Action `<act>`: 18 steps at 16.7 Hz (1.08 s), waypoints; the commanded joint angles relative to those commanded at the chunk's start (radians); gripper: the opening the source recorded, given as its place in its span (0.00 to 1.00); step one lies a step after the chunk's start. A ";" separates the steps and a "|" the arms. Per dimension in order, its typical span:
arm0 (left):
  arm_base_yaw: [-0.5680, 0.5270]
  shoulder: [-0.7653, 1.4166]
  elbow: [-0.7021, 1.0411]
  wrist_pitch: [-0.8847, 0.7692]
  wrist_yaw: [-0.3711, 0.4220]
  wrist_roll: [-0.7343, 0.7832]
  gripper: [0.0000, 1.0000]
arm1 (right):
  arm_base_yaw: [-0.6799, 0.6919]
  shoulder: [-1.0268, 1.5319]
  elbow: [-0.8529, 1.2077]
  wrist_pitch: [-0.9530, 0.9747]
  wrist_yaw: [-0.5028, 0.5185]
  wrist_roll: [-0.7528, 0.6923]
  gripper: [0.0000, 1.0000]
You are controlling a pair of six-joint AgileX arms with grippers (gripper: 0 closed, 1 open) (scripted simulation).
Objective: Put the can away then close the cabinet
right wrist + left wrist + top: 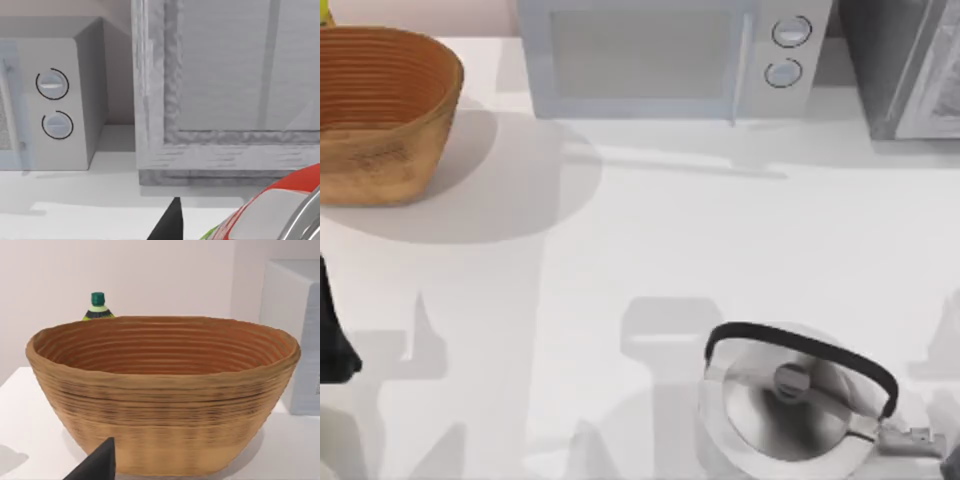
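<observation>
Right gripper point(210, 227) holds can point(270, 210) facing cabinet point(225, 150) front edge.

basket point(382, 110) back-left | microwave point(670, 55) back-centre | cabinet point(905, 65) back-right | kettle point(795, 405) front-right

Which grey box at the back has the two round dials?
The microwave, at the back middle of the table. Its two dials sit beside its door; the cabinet in the back right corner has none.
</observation>
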 joint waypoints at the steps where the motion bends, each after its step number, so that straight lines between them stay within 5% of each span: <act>1: 0.000 0.000 0.000 0.000 0.000 0.000 1.00 | 0.000 0.000 0.000 0.000 0.000 0.000 0.00; 9: 0.000 0.000 0.000 0.000 0.000 0.000 1.00 | 0.013 0.061 0.089 -0.024 0.010 -0.003 0.00; 18: 0.000 0.000 0.000 0.000 0.000 0.000 1.00 | 0.056 0.432 0.718 -0.115 0.089 0.020 0.00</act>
